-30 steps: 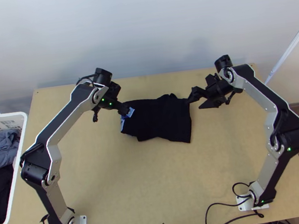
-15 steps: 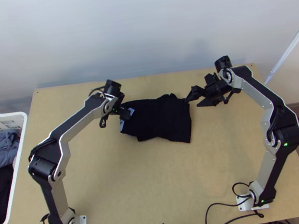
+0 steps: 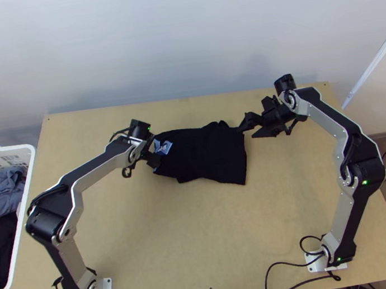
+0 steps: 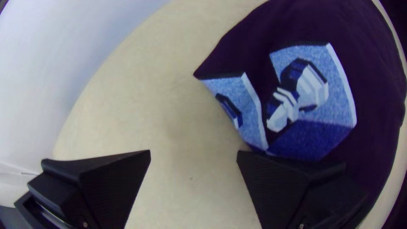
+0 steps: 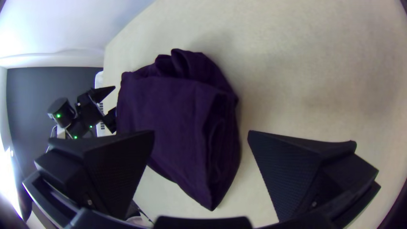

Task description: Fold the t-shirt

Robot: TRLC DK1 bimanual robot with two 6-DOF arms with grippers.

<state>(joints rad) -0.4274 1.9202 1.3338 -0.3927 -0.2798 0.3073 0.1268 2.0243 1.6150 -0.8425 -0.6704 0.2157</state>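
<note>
While the shirt (image 3: 205, 154) lies partly folded and rumpled toward the table's (image 3: 204, 239) far side, the step in hand seems to be another fold.
From the left: a white basket (image 3: 2, 149) holds grey, maroon and black clothes (image 3: 3, 193); the left end effector (image 4: 193, 154) stands wide at the shirt's printed end, and the right end effector (image 5: 201, 132), also wide, at its plain end. Next probably calls for closing on the cloth's edges.
</note>
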